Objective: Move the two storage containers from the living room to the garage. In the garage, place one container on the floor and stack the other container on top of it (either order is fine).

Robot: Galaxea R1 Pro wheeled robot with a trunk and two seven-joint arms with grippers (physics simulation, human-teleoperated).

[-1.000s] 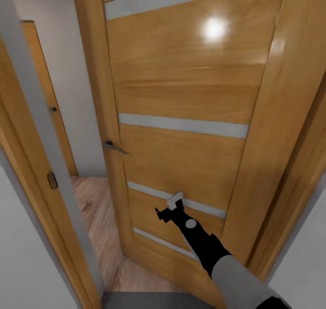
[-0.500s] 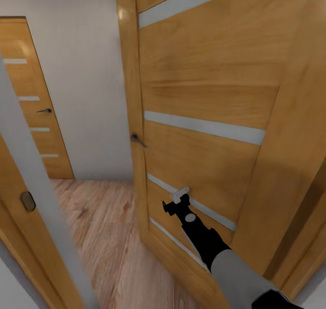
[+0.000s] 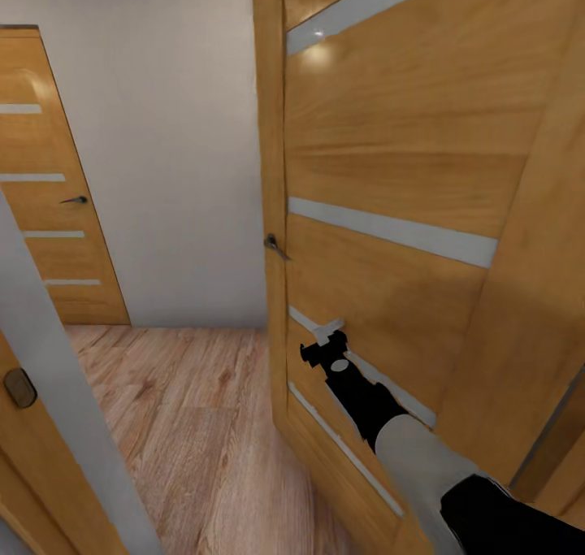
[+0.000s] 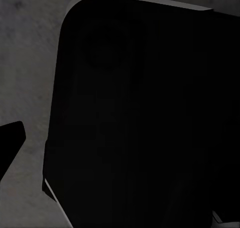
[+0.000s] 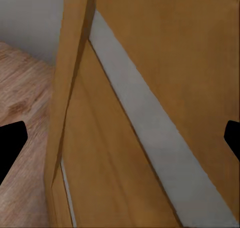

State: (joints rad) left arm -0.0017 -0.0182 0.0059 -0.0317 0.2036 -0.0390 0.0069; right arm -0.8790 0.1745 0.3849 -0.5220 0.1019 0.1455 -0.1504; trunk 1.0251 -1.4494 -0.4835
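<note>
Left wrist view nearly all dark: a large black rounded body [image 4: 145,118] blocks the lens, likely part of the robot itself, though too dark to be sure. Beside it a strip of grey speckled concrete floor [image 4: 27,52] and one black fingertip [image 4: 10,138] at the frame edge; whether the left gripper is spread or closed cannot be told. Right gripper [image 3: 322,340] reaches forward in the head view, its tip at or just short of the lower part of an open wooden door [image 3: 390,157]; contact not certain. In the right wrist view the two black fingertips [image 5: 11,140] sit at opposite frame edges, so the jaws are spread wide with nothing between them, and a pale inlay strip [image 5: 150,133] of the door runs across. The door carries a dark lever handle [image 3: 275,246] on its free edge. Past it: light wood plank floor [image 3: 179,417], a plain pale wall [image 3: 171,132], and a second wooden door [image 3: 49,181], closed, cut off by the frame. A door frame [image 3: 41,425] stands close at the near left, with a dark metal plate [image 3: 19,388] set in its wood.
</note>
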